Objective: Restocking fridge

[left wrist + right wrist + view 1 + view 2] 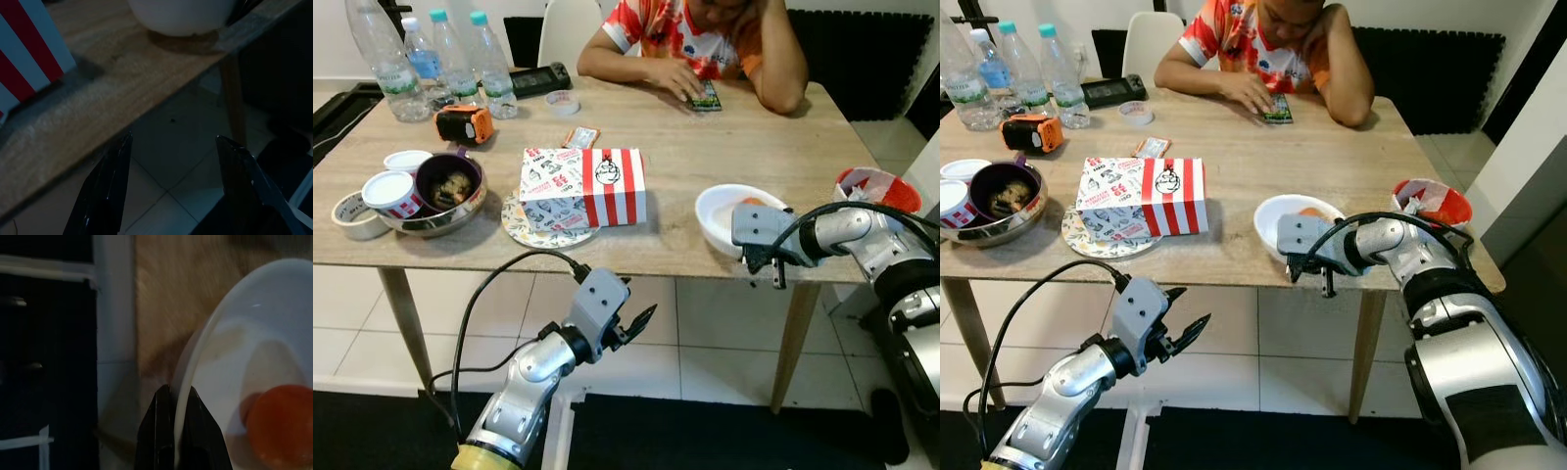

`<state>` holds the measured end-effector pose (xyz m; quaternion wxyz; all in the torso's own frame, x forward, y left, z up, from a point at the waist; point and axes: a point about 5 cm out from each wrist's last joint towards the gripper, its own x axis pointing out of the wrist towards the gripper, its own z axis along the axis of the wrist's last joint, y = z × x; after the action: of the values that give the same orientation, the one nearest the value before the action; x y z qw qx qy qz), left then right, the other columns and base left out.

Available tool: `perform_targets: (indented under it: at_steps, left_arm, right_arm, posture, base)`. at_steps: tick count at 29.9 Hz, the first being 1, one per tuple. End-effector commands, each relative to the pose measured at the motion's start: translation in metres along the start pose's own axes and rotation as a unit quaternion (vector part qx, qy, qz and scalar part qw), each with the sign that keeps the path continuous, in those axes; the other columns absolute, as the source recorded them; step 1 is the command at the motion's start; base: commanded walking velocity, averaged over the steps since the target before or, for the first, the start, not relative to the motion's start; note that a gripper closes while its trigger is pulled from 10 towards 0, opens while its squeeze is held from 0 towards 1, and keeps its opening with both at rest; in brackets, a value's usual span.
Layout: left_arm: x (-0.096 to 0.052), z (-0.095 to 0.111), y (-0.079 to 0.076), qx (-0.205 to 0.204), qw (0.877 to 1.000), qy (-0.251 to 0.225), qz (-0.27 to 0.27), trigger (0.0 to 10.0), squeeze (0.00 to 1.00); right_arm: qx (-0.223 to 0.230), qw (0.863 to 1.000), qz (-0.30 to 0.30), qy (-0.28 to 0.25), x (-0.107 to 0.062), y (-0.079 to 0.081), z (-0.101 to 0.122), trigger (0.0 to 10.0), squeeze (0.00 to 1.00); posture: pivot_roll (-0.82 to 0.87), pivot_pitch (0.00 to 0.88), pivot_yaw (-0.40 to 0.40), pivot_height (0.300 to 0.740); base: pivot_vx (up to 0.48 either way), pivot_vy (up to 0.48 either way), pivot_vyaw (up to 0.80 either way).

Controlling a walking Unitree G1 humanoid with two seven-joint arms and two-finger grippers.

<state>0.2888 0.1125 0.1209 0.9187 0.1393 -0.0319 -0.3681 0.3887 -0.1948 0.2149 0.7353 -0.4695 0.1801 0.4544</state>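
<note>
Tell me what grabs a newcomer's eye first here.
The right gripper pinches the rim of the white round bowl at the wooden table's near edge, an orange piece inside. Left of it stands a red-and-white striped box, and a seated person leans on the far side.

White bowl (pixel 724 211), red-white striped box (pixel 584 188)

i see a table (pixel 705 157) in front of me. a box (pixel 583 188) sits on a plate (pixel 523 227) near the middle. left of it is a metal bowl (pixel 448 201) with small tubs (pixel 389 189) in it. bottles (pixel 431 61) stand at the far left. a white bowl (pixel 729 211) sits at the near edge on the right, with something round (pixel 279 426) in it. a person (pixel 700 44) sits behind the table.
</note>
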Motion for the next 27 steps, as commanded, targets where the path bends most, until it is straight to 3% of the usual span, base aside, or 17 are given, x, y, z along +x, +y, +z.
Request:
perform_targets:
  at_steps: [1,11,15,21,27]
  left_arm:
    - [-0.001,-0.008,-0.007,-0.005,1.000,0.009,-0.002,10.0,0.00]
    - [-0.014,-0.025,-0.005,-0.010,0.999,0.040,0.016,10.0,0.00]
    - [-0.034,-0.048,0.001,-0.017,0.995,0.084,0.046,10.0,0.00]
    - [-0.048,-0.060,0.004,-0.024,0.992,0.104,0.072,10.0,0.00]
    - [-0.064,-0.075,0.005,-0.030,0.986,0.133,0.096,10.0,0.00]
  right_arm:
    - [-0.026,0.999,0.014,-0.031,-0.006,0.000,0.008,0.0,0.00]
    - [-0.086,0.987,0.104,-0.085,-0.008,0.028,0.027,0.0,0.00]
    - [-0.105,0.980,0.133,-0.107,-0.013,0.049,0.036,0.0,0.00]
    - [-0.114,0.976,0.147,-0.115,-0.017,0.065,0.039,0.0,0.00]
    - [-0.121,0.969,0.179,-0.123,-0.024,0.095,0.043,0.0,0.00]
  posture:
    - [-0.08,0.096,-0.030,0.740]
    - [-0.08,0.096,-0.040,0.740]
    - [-0.08,0.097,-0.046,0.740]
    - [-0.07,0.097,-0.048,0.740]
    - [-0.08,0.101,-0.049,0.740]
  base:
    - [0.000,0.000,0.00]
    - [0.000,0.000,0.00]
    - [0.000,0.000,0.00]
    - [0.000,0.000,0.00]
    - [0.000,0.000,0.00]
